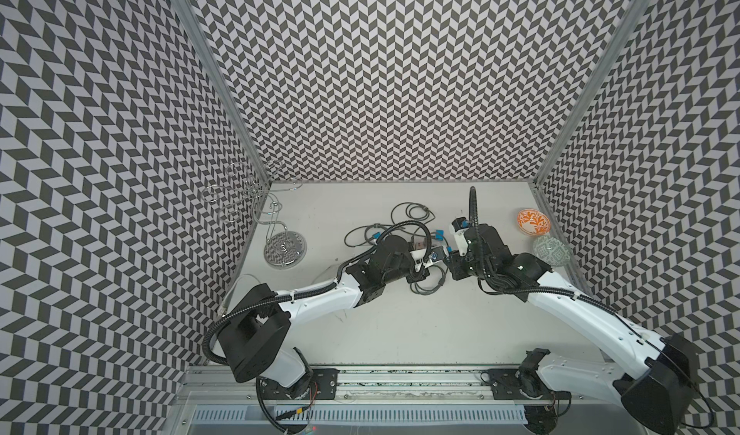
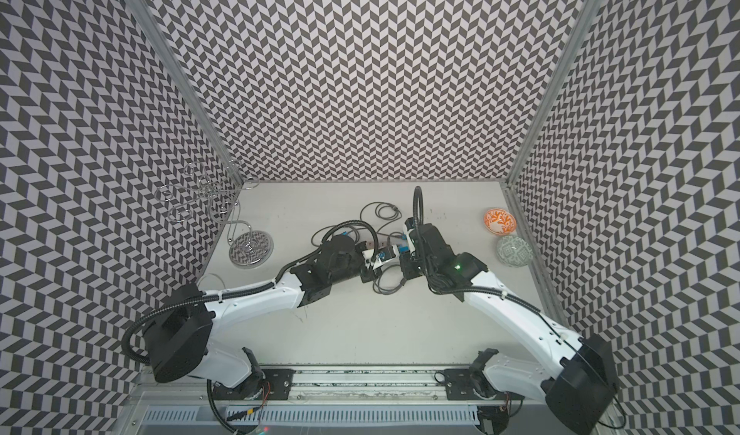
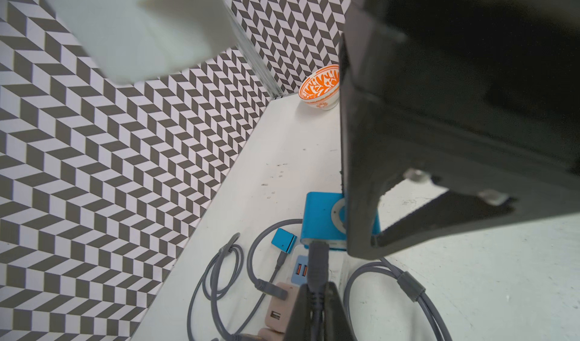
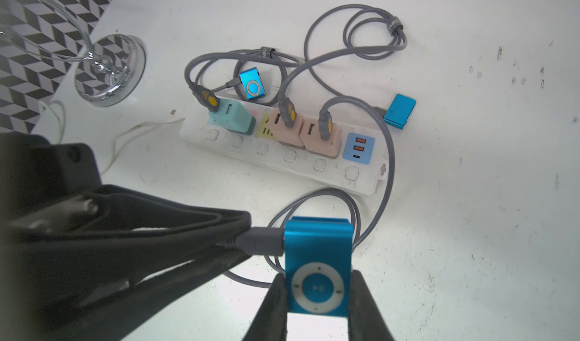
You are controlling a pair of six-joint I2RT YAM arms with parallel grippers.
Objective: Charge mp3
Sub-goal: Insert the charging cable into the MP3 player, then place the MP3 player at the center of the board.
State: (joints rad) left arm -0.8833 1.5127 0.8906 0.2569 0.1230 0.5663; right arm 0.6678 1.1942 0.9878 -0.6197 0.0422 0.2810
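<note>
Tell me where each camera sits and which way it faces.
Top views: high above the front, looking down over the table; both whole arms show.
Right wrist: looks along the right end effector, shut on the mp3 player, onto the power strip; left end effector alongside.
Left wrist: looks past its own, shut on the cable plug, toward the orange bowl; right one close.
Shared: both wrist views show plug touching player.

The strip lies mid-surface, with chargers on it. Over its right end, the left hand holds a plug against the mp3 held in the right hand. A second mp3 lies behind the strip, and a third mp3 lies by its right end. The stand is at the rear left. By the right wall, the front bowl sits before the rear bowl.
</note>
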